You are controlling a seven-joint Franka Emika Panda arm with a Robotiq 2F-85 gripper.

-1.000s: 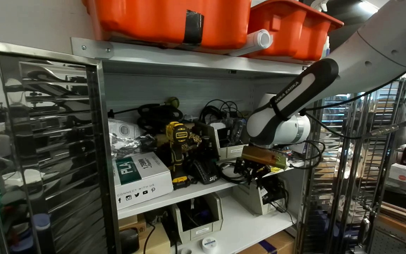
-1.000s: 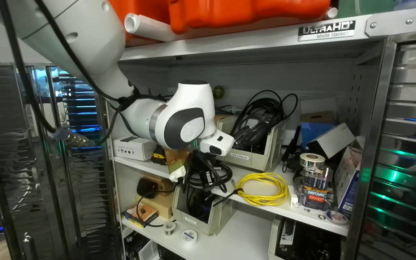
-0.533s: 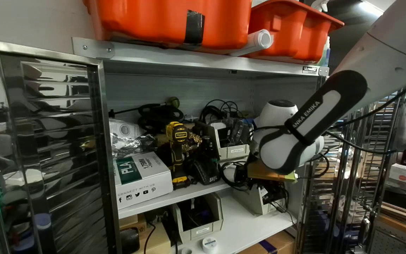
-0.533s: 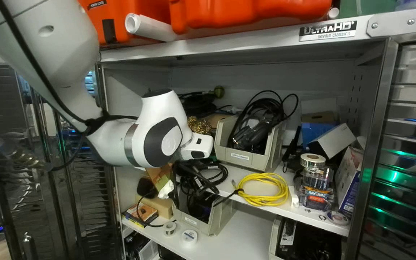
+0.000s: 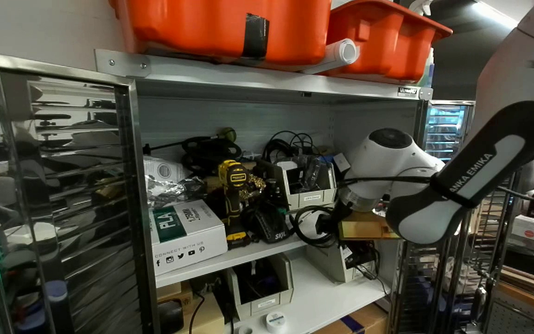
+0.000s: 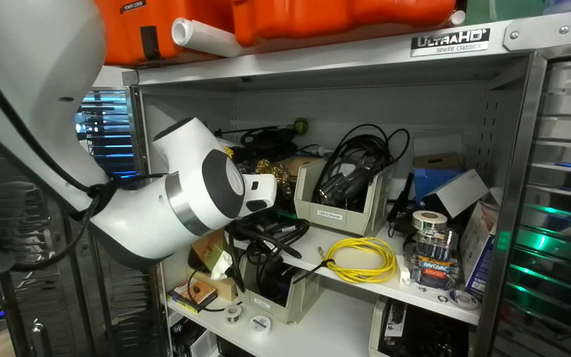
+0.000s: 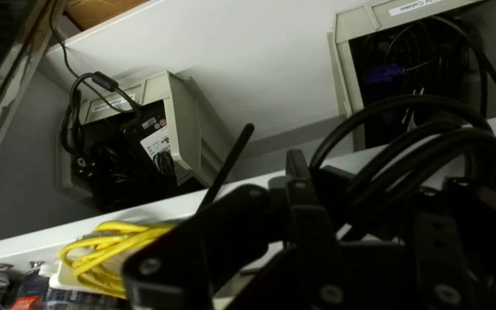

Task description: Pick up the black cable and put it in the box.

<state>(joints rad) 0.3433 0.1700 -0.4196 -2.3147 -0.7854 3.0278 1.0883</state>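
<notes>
The black cable is a loose coil that shows in the wrist view (image 7: 400,171) and in an exterior view (image 5: 318,241), by the middle shelf's front edge. Its strands run together between my gripper's black fingers (image 7: 377,172), which appear closed on the bundle; the contact itself is dark. A thin straight black piece (image 7: 228,167) sticks out beside the left finger. Grey bins show as boxes: a cable bin (image 7: 355,26) with a blue connector inside, also in both exterior views (image 6: 270,308) (image 5: 263,306), and a power-cable bin (image 7: 183,125), both on the lower shelf.
A labelled grey bin (image 6: 330,215) stands on the middle shelf near a yellow cable coil (image 6: 387,258). A yellow drill (image 5: 233,176) and a PLA box (image 5: 188,253) stand there too. White spools (image 6: 259,325) lie on the lower shelf. Metal doors (image 5: 132,185) flank the opening.
The arm's wrist has swung outward from the shelf and tilted. The black coil has shifted and turned a little with the gripper. The bins and shelf items have stayed in place.
</notes>
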